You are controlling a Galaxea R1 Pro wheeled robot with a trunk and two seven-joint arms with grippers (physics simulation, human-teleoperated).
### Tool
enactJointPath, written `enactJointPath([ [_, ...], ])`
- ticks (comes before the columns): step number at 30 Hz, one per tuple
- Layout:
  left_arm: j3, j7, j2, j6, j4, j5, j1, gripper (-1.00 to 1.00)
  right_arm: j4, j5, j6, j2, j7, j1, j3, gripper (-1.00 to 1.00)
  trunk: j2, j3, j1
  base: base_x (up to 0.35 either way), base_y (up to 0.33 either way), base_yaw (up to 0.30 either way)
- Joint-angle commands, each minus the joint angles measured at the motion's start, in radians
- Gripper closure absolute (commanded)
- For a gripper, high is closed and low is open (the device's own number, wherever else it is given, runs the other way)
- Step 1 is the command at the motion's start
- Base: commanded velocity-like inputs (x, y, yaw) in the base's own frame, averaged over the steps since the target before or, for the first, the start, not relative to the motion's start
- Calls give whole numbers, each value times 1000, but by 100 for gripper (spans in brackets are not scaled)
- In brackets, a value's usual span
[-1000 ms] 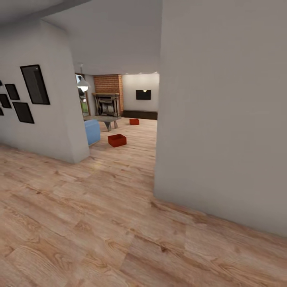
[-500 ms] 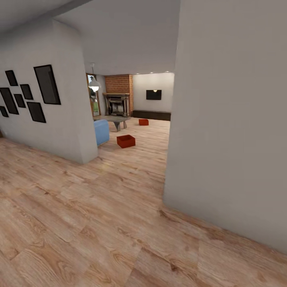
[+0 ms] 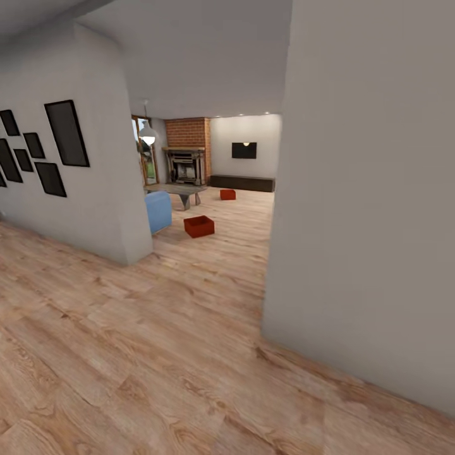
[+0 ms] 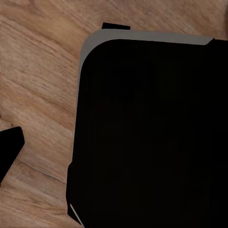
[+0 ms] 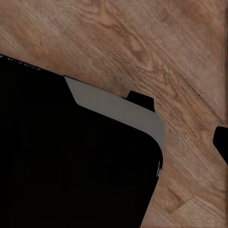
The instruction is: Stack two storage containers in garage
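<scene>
Meanwhile the view has swung slightly, the opening widening; the near container (image 3: 199,226) sits on the wood floor (image 3: 158,328) beside the blue sofa (image 3: 158,212), the far container (image 3: 227,194) well beyond; approach underway; whether either gripper is open or closed cannot be told.

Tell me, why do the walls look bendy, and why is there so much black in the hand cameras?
Head view: the wide lens bows the wall corner, while the two storage containers look small but sharp. Left wrist view: a dark, unlit robot part blocks the wood floor. Right wrist view: the same kind of black shape.
</scene>
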Motion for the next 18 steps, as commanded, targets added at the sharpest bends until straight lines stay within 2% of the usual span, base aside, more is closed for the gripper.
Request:
enactJointPath([
  [1,0,1,0,-2,0,8,0,-100,3,-10,-6,1,4,-1,6,-100,0,-1,1,321,0,33],
  [4,0,0,-1,-2,0,7,0,-100,3,-8,-6,0,4,-1,5,-100,0,-1,1,321,0,163],
  [13,0,0,-1,-2,0,7,0,-100,3,-8,-5,-1,4,-1,6,-100,0,-1,1,320,0,261],
  [18,0,0,-1,-2,0,7,0,-100,3,-10,-5,-1,4,-1,6,-100,0,-1,1,321,0,77],
])
